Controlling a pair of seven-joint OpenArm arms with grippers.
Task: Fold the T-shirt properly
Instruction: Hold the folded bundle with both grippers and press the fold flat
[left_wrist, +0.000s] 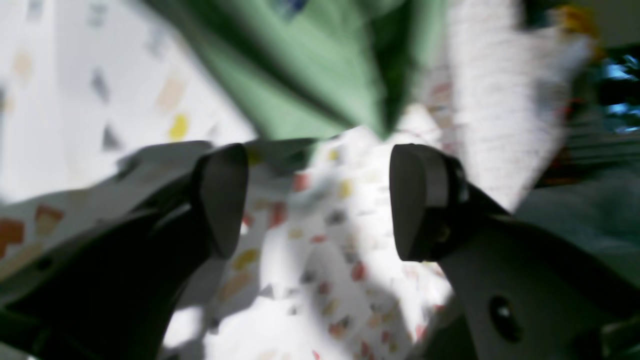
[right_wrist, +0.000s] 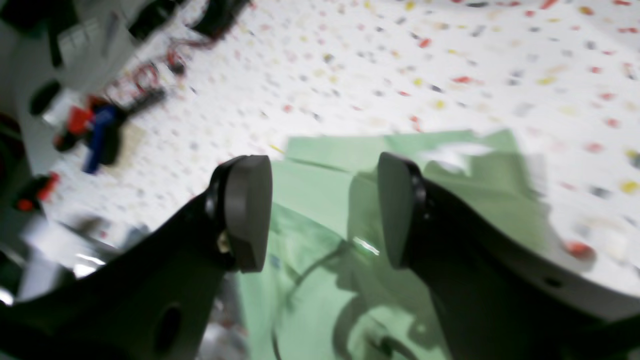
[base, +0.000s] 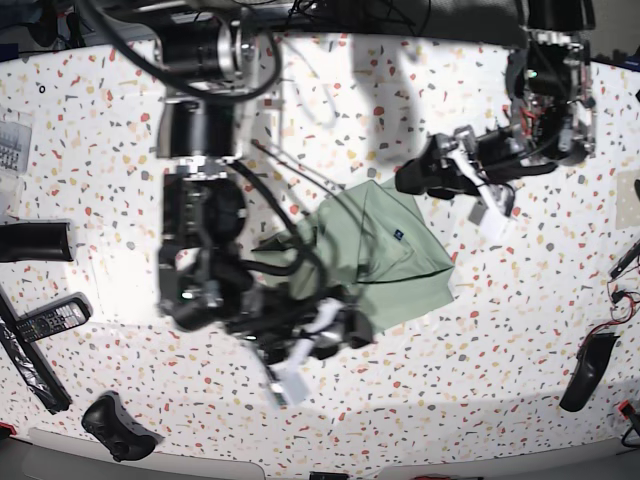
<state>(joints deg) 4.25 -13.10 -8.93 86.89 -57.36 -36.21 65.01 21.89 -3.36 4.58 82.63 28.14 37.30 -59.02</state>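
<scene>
- Base view: the soft sage-green cloth T-shirt (base: 385, 255) is seen bunched up, held by nothing.
- Both claws, left gripper (left_wrist: 318, 200) and right gripper (right_wrist: 325, 210), are partly open and empty.
- Only one layer could get pinched, so a crooked fold could be made.

Clutter around the edges of the white speckled terrazzo-pattern tabletop (base: 90, 130)

In the base view a black remote control with grey buttons (base: 48, 318) lies at the left edge, a long flat black strip (base: 30, 362) running diagonally just below it and a dark cylindrical object (base: 35, 241) lying on its side above. A black game controller (base: 112, 426) sits at the lower left. A black curved handheld device (base: 585, 371) rests at the lower right edge.
</scene>
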